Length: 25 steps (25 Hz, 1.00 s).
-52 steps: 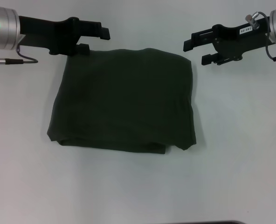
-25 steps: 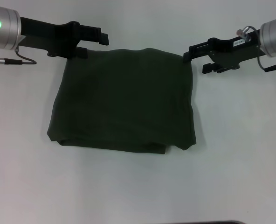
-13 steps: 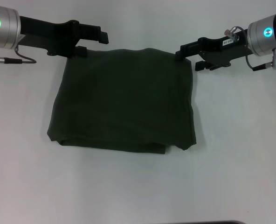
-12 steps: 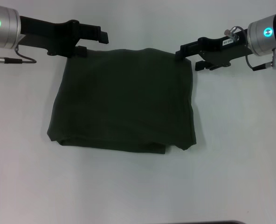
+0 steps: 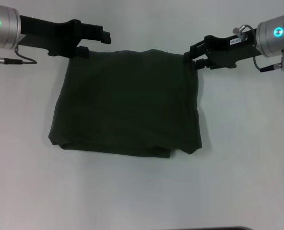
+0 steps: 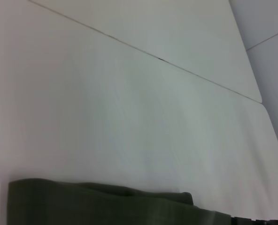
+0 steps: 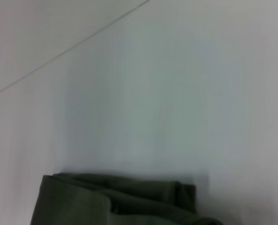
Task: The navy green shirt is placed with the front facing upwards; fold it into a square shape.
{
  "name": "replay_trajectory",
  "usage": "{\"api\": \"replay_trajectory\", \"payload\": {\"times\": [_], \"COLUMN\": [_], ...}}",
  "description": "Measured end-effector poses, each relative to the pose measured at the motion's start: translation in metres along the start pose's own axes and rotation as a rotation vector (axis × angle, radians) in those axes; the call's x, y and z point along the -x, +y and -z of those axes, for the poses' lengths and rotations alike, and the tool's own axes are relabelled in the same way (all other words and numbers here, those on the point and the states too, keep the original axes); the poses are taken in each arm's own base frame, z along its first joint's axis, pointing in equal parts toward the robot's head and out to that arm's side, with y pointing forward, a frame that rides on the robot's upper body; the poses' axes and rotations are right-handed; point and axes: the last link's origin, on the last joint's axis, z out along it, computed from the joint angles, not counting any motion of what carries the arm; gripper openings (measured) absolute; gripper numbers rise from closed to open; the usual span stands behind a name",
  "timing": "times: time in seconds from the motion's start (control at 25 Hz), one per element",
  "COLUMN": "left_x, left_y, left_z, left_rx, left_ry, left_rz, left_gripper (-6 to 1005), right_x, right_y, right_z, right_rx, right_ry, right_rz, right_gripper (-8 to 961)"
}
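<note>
While the left hand holds open at the navy green shirt's far left corner, the right hand has moved in and is closing on the far right corner. With the folded shirt flat on the tabletop, another fold looks imminent.

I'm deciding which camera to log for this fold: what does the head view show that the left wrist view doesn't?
Only the head view shows the whole folded navy green shirt, with the left gripper and right gripper at its two far corners. The left wrist view shows a thin seam line across the table. Both show the shirt lying on the white table.
</note>
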Motion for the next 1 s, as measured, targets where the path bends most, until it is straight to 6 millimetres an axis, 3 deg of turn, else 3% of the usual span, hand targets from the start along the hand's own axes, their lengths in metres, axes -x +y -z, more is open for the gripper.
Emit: {"api": "replay_trajectory", "payload": {"times": [0.28,0.6,1.0], "left_x": [0.000,0.000,0.001], "left_y": [0.000,0.000,-0.001], "left_z": [0.000,0.001,0.000], "left_rx": [0.002,0.006,0.009], "left_ry": [0.002,0.005,0.006], "left_rz": [0.002,0.005,0.006], "left_gripper": [828,828,828], "right_x": [0.000,0.007,0.000], "right_y": [0.000,-0.010,-0.012], "right_z": [0.002,0.020,0.005], "right_rx": [-0.002,-0.022,-0.047], "right_ry": [0.011,0.021,0.004], "right_rz": [-0.002,-0.014,0.016], "right_gripper": [331,164,402]}}
